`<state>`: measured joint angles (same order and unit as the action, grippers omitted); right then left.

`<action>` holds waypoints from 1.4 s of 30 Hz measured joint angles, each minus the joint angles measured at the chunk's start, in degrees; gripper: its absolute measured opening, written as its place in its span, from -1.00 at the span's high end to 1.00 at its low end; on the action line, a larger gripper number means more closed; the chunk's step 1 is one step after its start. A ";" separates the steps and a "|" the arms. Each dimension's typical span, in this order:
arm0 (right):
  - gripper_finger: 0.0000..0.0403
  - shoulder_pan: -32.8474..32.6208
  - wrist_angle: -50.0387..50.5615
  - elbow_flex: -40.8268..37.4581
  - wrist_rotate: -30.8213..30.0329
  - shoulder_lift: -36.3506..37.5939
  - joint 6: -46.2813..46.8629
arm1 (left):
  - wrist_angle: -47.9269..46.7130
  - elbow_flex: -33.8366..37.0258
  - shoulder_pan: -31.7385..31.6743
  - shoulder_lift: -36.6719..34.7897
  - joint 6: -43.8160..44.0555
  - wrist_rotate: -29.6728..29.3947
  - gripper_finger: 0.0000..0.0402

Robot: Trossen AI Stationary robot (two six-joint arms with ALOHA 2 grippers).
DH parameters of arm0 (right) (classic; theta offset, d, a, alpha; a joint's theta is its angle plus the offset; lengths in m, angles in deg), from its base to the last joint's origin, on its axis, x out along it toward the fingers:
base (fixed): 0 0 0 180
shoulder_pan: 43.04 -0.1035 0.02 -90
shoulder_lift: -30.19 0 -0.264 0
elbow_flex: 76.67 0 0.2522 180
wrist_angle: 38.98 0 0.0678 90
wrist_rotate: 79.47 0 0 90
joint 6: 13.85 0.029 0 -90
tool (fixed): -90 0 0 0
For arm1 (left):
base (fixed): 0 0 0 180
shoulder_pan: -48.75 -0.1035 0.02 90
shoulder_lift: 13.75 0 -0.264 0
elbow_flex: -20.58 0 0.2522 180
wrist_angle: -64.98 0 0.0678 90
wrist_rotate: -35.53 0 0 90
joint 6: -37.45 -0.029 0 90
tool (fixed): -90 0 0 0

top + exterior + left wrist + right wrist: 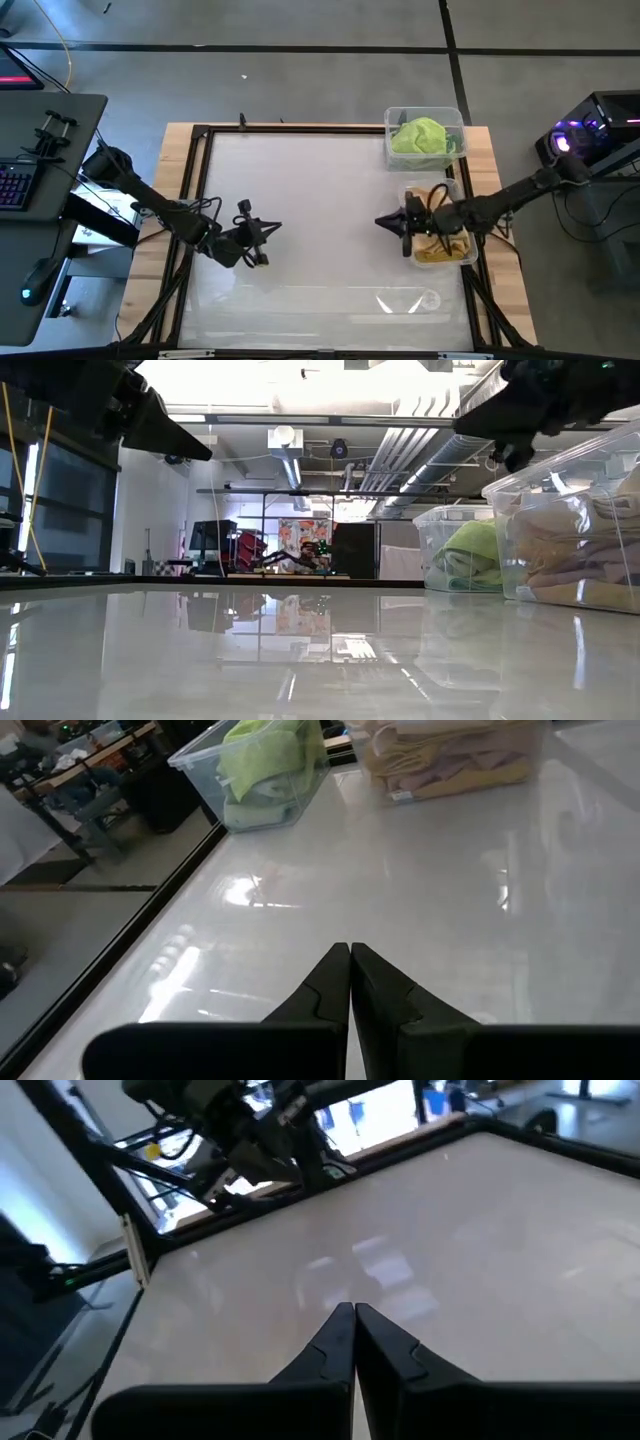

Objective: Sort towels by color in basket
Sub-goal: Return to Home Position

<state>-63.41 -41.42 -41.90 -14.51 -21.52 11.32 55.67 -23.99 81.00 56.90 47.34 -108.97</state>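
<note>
Green towels (421, 136) lie bunched in the far clear bin (457, 117); they also show in the low view (472, 555) and the left wrist view (262, 758). Yellow, tan and pink towels (441, 248) fill the near clear bin (470, 258), seen too in the low view (565, 550) and left wrist view (440, 760). My left gripper (277, 227) is shut and empty over the table's left-middle (350, 952). My right gripper (380, 222) is shut and empty just left of the near bin (354, 1312).
The white table top (310, 200) spreads between the two grippers. A dark frame (195, 180) borders it on a wooden surround. Both bins stand along the right edge. A desk with a keyboard (15, 185) stands to the left.
</note>
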 joint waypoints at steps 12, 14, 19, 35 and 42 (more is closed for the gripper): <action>1.00 5.94 10.07 0.68 7.65 15.71 -13.33 | -0.04 0.02 -0.86 0.00 0.94 0.92 1.00; 1.00 4.55 12.99 0.68 6.10 19.80 -12.11 | -0.03 0.02 -0.86 0.00 0.94 0.94 1.00; 1.00 0.11 18.67 0.68 1.91 25.66 -13.50 | 0.00 0.02 -0.86 0.00 0.97 0.94 1.00; 1.00 -1.04 33.68 0.65 0.04 37.46 -13.55 | 0.00 0.02 -0.86 -0.02 1.01 1.03 1.00; 1.00 -1.06 27.41 -9.26 3.71 48.11 -13.50 | 0.19 0.02 -0.86 -0.02 1.51 1.03 1.00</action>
<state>-64.47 -14.01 -51.16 -10.80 26.60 -2.18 55.86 -23.97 80.14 56.88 48.84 -107.94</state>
